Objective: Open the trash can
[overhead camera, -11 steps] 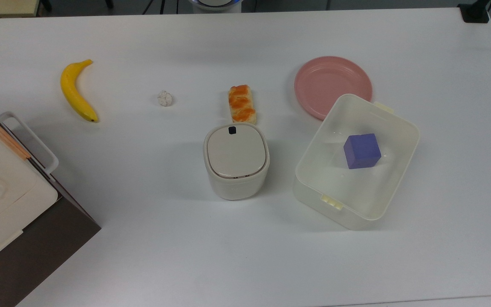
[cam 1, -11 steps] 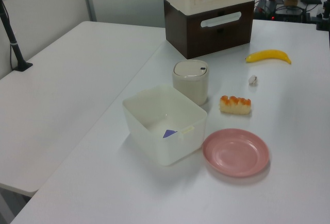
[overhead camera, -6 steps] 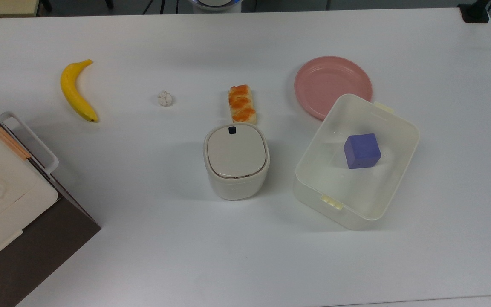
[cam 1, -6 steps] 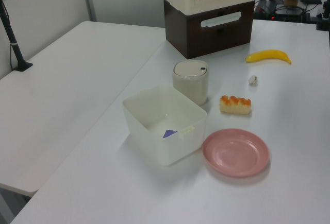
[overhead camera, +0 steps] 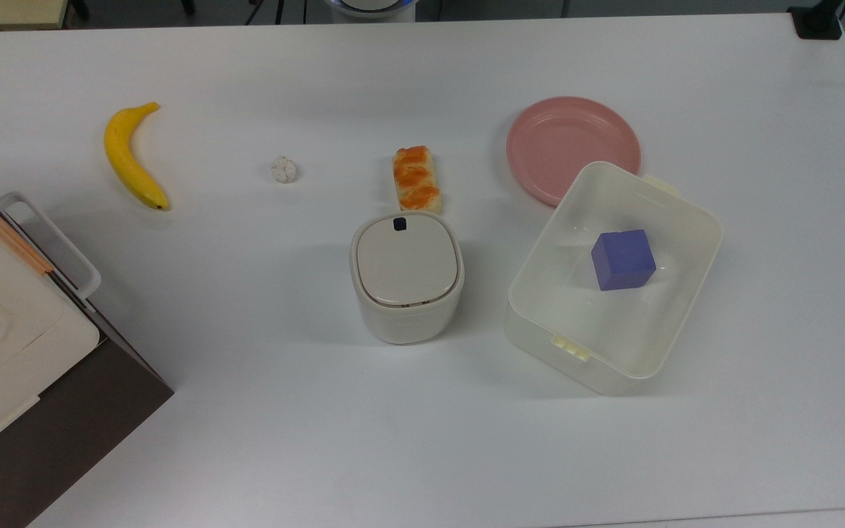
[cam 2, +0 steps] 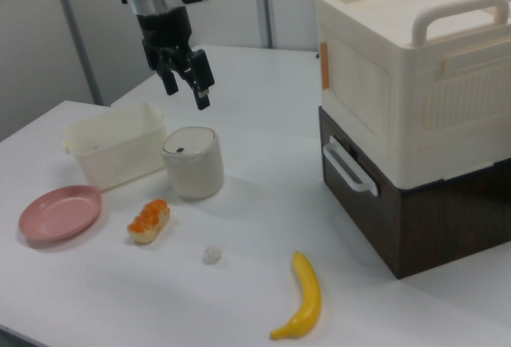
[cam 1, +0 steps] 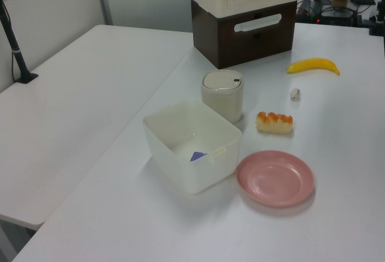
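Observation:
The trash can [overhead camera: 406,275] is a small cream-white rounded bin near the middle of the white table, also seen in the left view [cam 1: 222,96] and the right view [cam 2: 192,163]. Its flat beige lid [overhead camera: 408,258] lies shut, with the small black button [overhead camera: 398,225] at the rim toward the bread. In the right view my gripper [cam 2: 187,89] hangs in the air well above the trash can, apart from it. Its two black fingers point down, open, with nothing between them.
A translucent box [overhead camera: 598,370] holding a purple cube [overhead camera: 622,259] stands at the top view's right of the bin, next to a pink plate [overhead camera: 569,143]. Bread [overhead camera: 416,178], a paper ball [overhead camera: 284,169] and a banana [overhead camera: 129,158] lie beyond. A cream case on a brown cabinet [cam 2: 407,84] stands at the top view's left edge.
Nothing on the table has moved and the lid stays shut. In the left view a dark shape has come in at the top edge, above the cabinet.

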Motion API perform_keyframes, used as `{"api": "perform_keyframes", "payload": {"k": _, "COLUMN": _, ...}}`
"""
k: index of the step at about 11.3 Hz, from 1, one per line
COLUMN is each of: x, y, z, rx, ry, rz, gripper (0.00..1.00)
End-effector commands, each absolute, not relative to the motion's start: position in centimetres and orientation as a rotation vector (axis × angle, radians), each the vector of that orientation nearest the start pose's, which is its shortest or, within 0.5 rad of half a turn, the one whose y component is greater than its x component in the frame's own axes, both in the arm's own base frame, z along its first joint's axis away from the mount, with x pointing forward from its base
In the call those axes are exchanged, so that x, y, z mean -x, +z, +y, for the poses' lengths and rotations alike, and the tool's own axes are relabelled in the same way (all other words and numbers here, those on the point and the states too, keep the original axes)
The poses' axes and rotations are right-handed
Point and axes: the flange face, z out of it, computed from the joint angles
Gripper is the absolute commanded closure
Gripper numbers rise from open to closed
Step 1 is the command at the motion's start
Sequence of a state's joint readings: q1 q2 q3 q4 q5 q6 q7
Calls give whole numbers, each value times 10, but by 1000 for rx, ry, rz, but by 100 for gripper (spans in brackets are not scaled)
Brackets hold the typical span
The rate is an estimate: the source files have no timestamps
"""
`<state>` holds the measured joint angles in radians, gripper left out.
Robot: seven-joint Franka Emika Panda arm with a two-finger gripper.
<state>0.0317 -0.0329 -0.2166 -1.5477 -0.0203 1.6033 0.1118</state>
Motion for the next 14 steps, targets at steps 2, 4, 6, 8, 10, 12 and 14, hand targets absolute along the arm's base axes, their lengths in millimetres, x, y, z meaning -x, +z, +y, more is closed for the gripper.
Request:
{"api": "perform_keyframes", "payload": {"k": 2, "x": -543, "y": 658, "z": -87, "rx": 3113, "ry": -169, "rz": 516, "gripper": 12}}
{"api": "perform_keyframes", "payload": {"k": 4, "x": -548, "y": 653, "z": -77, "rx": 3128, "ry": -161, "rz": 486, "gripper": 45}}
{"api": "perform_keyframes", "payload": {"k": 6, "x": -553, "y": 654, "z": -70, "rx": 3131, "ry": -198, "rz": 466, "gripper": 92}}
{"api": "perform_keyframes", "payload": {"k": 8, "x": -555, "y": 652, "z": -68, "rx": 3135, "ry": -203, "rz": 459, "gripper": 100}}
{"api": "perform_keyframes", "payload": {"k": 10, "x": -565, "y": 642, "z": -62, "rx": 3140, "ry": -207, "rz": 443, "gripper": 100}}
{"api": "perform_keyframes", "payload": {"k": 12, "x": -580, "y": 630, "z": -48, "rx": 3156, "ry": -239, "rz": 396, "gripper": 100}}
{"api": "perform_keyframes", "payload": {"k": 14, "x": -592, "y": 616, "z": -27, "rx": 3196, "ry": -244, "rz": 318, "gripper": 100}}
